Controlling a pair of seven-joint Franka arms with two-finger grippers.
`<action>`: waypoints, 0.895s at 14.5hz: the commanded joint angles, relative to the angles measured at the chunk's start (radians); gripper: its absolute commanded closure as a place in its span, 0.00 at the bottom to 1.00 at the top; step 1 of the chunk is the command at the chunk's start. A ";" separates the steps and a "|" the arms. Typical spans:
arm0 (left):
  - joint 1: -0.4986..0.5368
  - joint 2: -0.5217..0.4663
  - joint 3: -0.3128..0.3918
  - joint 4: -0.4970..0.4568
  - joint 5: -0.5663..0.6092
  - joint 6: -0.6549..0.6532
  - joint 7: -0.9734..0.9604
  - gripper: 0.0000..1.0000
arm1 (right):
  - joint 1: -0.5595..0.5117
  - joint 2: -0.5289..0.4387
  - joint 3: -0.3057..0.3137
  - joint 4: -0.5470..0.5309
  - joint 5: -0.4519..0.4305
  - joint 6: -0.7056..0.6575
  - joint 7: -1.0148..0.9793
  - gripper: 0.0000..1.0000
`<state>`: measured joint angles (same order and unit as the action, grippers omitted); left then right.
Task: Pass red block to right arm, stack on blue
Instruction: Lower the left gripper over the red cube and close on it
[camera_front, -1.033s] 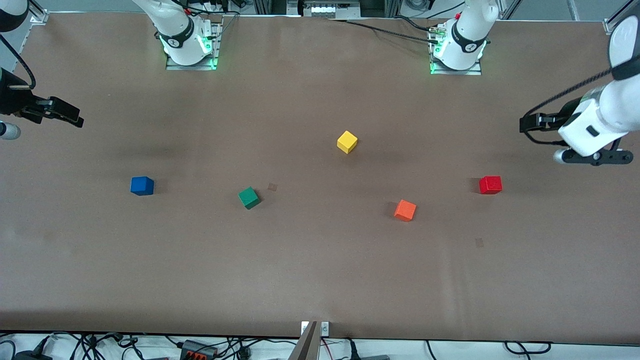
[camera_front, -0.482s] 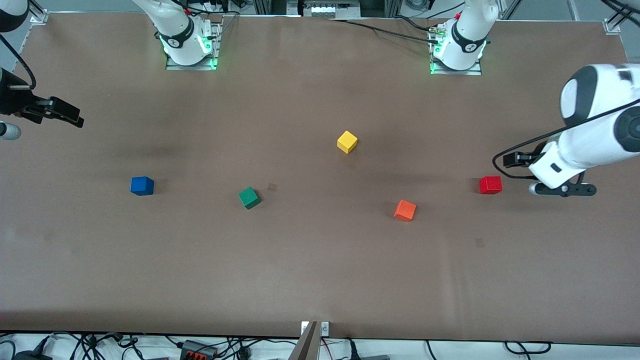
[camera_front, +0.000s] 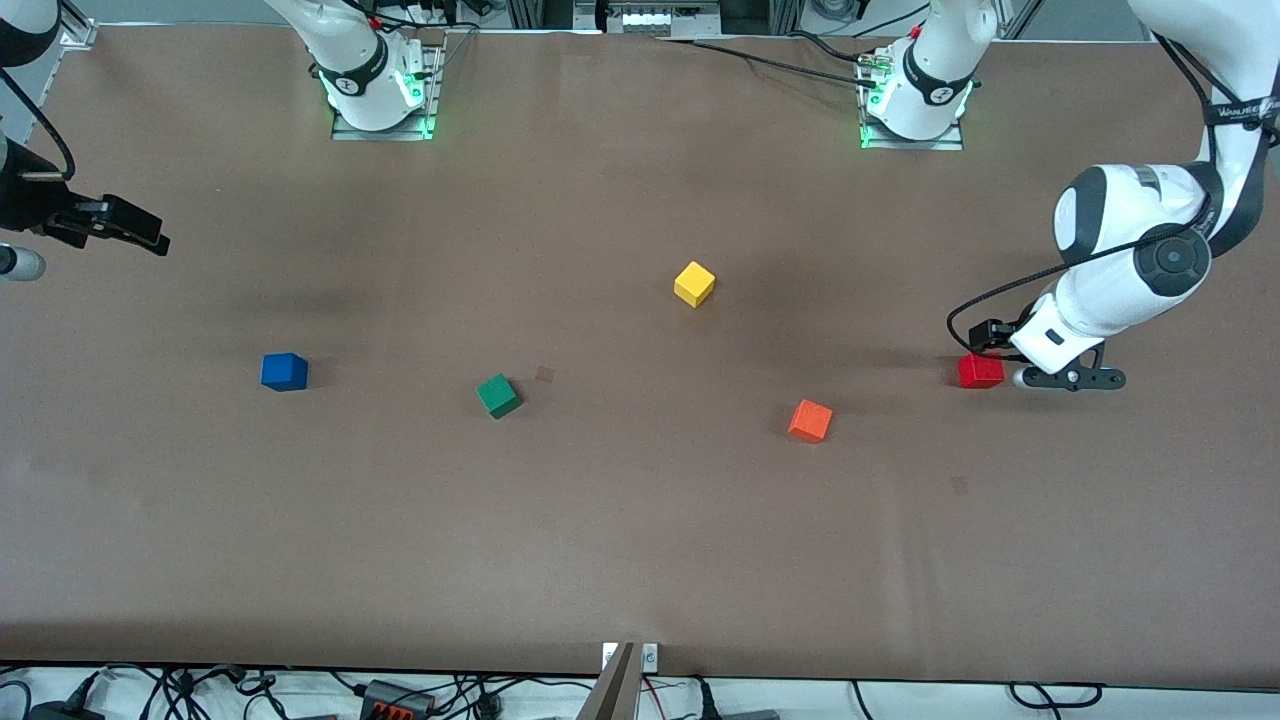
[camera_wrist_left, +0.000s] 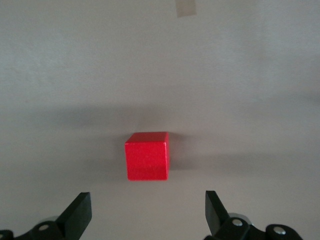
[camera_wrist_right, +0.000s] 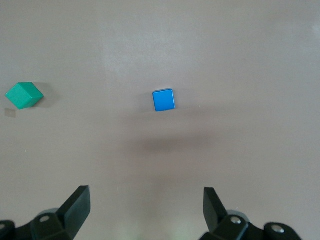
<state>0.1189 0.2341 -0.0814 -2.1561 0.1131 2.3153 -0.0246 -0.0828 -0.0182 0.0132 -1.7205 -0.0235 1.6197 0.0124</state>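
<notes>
Since 1 second ago my left gripper has dropped toward the red block, jaws wide, holding nothing. Right gripper waits wide open and empty, above the table, blue block untouched.

white arms, black joints, black cable, green-lit bases.

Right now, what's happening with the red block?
Left gripper open above red block, not holding. Right gripper open, waiting. Blue block bare. Nothing between.

Red block, blue cube
</notes>
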 joint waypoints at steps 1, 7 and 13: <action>0.024 0.066 -0.006 -0.002 0.017 0.107 0.023 0.00 | -0.006 -0.006 0.008 -0.011 0.002 -0.001 0.001 0.00; 0.033 0.148 -0.008 -0.005 0.030 0.182 0.034 0.00 | -0.005 -0.006 0.010 -0.008 0.000 -0.006 0.001 0.00; 0.064 0.192 -0.009 -0.007 0.031 0.245 0.092 0.00 | -0.005 0.018 0.014 0.004 0.000 0.006 -0.008 0.00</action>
<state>0.1658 0.4152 -0.0834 -2.1635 0.1183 2.5396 0.0521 -0.0823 -0.0143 0.0149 -1.7208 -0.0235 1.6216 0.0124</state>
